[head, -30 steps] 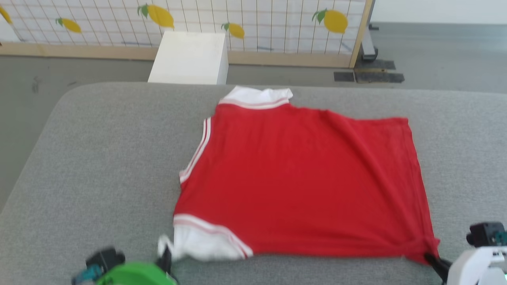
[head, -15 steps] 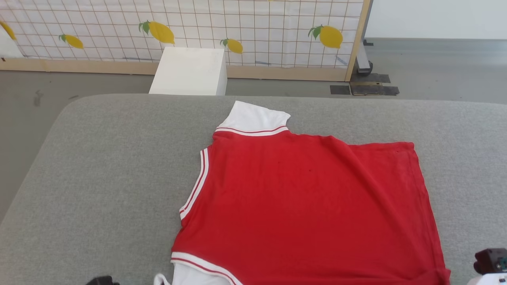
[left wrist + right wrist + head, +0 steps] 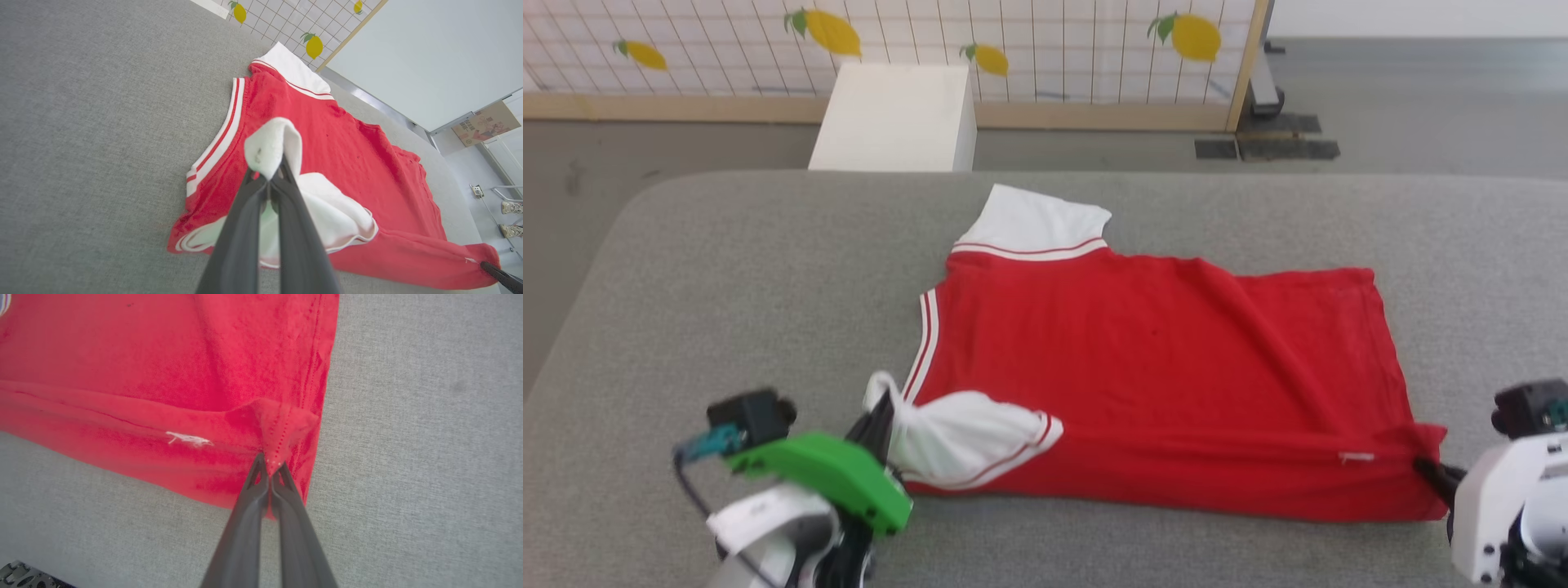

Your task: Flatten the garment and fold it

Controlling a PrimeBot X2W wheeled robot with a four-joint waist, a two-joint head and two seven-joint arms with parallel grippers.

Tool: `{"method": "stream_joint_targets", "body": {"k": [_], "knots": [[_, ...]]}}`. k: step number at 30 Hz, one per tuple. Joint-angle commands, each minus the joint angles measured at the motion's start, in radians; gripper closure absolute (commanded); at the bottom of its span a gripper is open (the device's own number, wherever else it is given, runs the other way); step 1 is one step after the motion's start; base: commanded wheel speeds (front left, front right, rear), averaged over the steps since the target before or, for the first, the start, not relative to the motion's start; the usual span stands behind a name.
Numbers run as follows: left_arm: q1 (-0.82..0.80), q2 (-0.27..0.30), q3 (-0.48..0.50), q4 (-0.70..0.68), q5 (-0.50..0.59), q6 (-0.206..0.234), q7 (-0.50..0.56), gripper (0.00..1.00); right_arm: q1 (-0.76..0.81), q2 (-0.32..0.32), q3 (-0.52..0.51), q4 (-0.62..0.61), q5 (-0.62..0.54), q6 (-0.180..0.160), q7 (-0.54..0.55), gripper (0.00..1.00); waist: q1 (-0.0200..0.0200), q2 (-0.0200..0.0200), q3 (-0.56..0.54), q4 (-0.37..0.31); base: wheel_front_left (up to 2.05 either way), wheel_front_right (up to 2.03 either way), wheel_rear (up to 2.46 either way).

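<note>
Now | shirt (image 3: 1160, 376) on grey pad (image 3: 727, 269), near edge raised | L gripper (image 3: 269, 181) clamps white sleeve (image 3: 964, 437), R gripper (image 3: 269, 467) clamps hem corner (image 3: 282, 428) | tip: carry both fwd level, keep edge taut, lay evenly

Head camera's up high, looking forward and down over the whole shirt (image 3: 1160, 367) on the grey pad (image 3: 727, 269). Left wrist camera rides close and low, facing across the shirt toward the far sleeve (image 3: 294, 69). Right wrist camera's tightest, peering down onto the hem corner (image 3: 286, 420). All three catch the white mark (image 3: 1356, 457).
</note>
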State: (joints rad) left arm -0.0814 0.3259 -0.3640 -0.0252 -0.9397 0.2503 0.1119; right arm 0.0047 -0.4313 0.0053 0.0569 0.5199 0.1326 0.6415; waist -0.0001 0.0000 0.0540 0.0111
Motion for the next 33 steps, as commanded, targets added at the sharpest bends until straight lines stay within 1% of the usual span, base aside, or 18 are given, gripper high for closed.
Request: {"method": "stream_joint_targets", "body": {"k": [1,4,7,14,18,21,22,23,24,25,26,30,31,33], "knots": [[-0.046,0.006,-0.009,0.018,0.026,0.002,0.005,1.0,-0.034,-0.005,0.006,0.004,-0.007,-0.002,0.018,1.0,0.0001,0.0,0.038,-0.001,0.0,0.0,0.0],[-0.128,-0.006,-0.028,0.067,0.052,-0.009,0.006,1.0,-0.089,-0.015,0.014,0.025,-0.023,-0.002,0.051,1.0,0.0001,0.0,0.084,0.001,0.0,0.0,0.0],[-0.216,-0.03,-0.042,0.134,0.075,-0.026,-0.009,1.0,-0.147,-0.025,0.021,0.054,-0.03,-0.002,0.077,1.0,0.0001,0.0,0.14,0.007,0.0,0.0,0.0],[-0.382,-0.084,-0.066,0.315,0.114,-0.073,-0.063,1.0,-0.256,-0.053,0.062,0.113,-0.026,-0.002,0.094,1.0,0.0001,0.0,0.256,0.012,0.0,0.0,0.0],[-0.437,-0.105,-0.081,0.427,0.126,-0.09,-0.074,1.0,-0.292,-0.065,0.108,0.145,-0.007,-0.002,0.1,1.0,0.0001,0.0,0.283,0.01,0.0,0.0,0.0],[-0.46,-0.119,-0.092,0.503,0.126,-0.102,-0.071,1.0,-0.305,-0.07,0.133,0.17,0.008,-0.002,0.108,1.0,0.0001,0.0,0.284,0.01,0.0,0.0,0.0],[-0.467,-0.127,-0.09,0.527,0.12,-0.106,-0.073,1.0,-0.309,-0.07,0.136,0.176,0.012,-0.002,0.103,0.76,0.0001,0.0,0.28,0.01,0.0,0.0,0.0],[-0.472,-0.132,-0.09,0.546,0.117,-0.109,-0.074,1.0,-0.311,-0.069,0.136,0.18,0.016,-0.002,0.094,0.21,0.0001,0.0,0.275,0.011,0.0,0.0,0.0],[-0.478,-0.136,-0.089,0.568,0.116,-0.113,-0.081,1.0,-0.312,-0.067,0.136,0.186,0.02,-0.002,0.085,0.0,0.0001,0.0,0.265,0.012,0.0,0.0,0.0],[-0.482,-0.138,-0.087,0.582,0.114,-0.116,-0.084,0.71,-0.31,-0.065,0.135,0.19,0.025,-0.002,0.08,0.0,0.0001,0.0,0.258,0.011,0.0,0.0,0.0],[-0.487,-0.14,-0.085,0.595,0.113,-0.121,-0.096,0.0,-0.308,-0.063,0.129,0.194,0.03,-0.002,0.067,0.0,0.0001,0.0,0.243,0.013,0.0,0.0,0.0],[-0.494,-0.123,-0.071,0.61,0.125,-0.129,-0.156,0.0,-0.285,-0.05,0.085,0.188,0.049,-0.002,0.017,0.0,0.0001,0.0,0.183,0.017,0.0,0.0,0.0],[-0.481,-0.108,-0.06,0.599,0.128,-0.127,-0.181,0.0,-0.261,-0.039,0.057,0.176,0.056,-0.002,-0.002,0.0,0.0001,0.0,0.147,0.019,0.0,0.0,0.0],[-0.459,-0.08,-0.064,0.58,0.146,-0.112,-0.189,0.0,-0.23,-0.03,0.026,0.156,0.059,-0.002,-0.013,0.0,0.0001,0.0,0.119,0.021,0.0,0.0,0.0]]}}
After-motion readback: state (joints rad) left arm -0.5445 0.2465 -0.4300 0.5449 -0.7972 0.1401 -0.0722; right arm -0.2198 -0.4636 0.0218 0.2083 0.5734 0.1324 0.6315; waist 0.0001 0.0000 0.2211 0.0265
